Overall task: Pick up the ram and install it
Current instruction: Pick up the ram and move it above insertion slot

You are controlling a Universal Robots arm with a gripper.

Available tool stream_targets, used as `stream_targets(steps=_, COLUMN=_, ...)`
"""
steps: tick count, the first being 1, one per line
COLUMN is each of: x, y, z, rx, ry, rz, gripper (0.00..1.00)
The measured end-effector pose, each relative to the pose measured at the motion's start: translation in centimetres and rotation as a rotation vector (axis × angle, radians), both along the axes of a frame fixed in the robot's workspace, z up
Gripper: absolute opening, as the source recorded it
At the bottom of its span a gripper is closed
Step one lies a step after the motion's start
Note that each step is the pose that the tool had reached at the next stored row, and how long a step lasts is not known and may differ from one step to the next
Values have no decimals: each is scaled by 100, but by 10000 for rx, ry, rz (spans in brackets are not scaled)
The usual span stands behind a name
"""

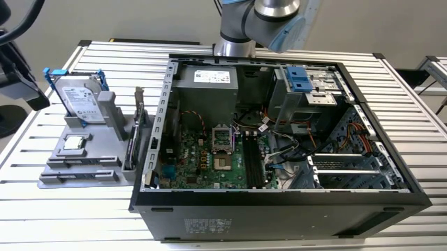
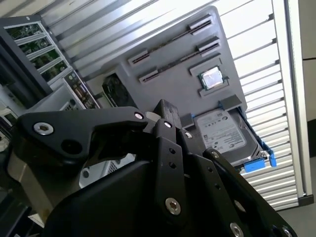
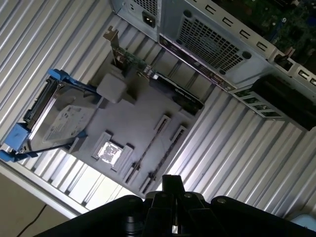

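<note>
— How's the arm [image 1: 260,18]?
— Held high, gripper [image 3: 170,186] aimed down over the grey holder [image 3: 143,111], jaws pinched narrow.
— And the ram [image 3: 148,147]?
— Below the gripper, on edge in the holder's slot, untouched.

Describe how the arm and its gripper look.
The arm is a silver-grey metal tube with a rounded joint, capped in light blue. The gripper, seen in both wrist views, is matte black. It is built of angular, linked plates pinned with small round silver screws.
</note>
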State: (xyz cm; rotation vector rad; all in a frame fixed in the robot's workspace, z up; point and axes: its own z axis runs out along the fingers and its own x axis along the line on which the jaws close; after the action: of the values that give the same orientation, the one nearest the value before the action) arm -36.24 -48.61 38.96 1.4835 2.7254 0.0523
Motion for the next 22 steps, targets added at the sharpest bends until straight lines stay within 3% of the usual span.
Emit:
stream_targets(steps=14, x=0, y=0, z=0, rx=-2, ry=1, rz=-771, gripper=0)
stream_targets(steps=22, x=-5, y=0, z=1, rx=-1, ry=2, rz=-1447, gripper=0)
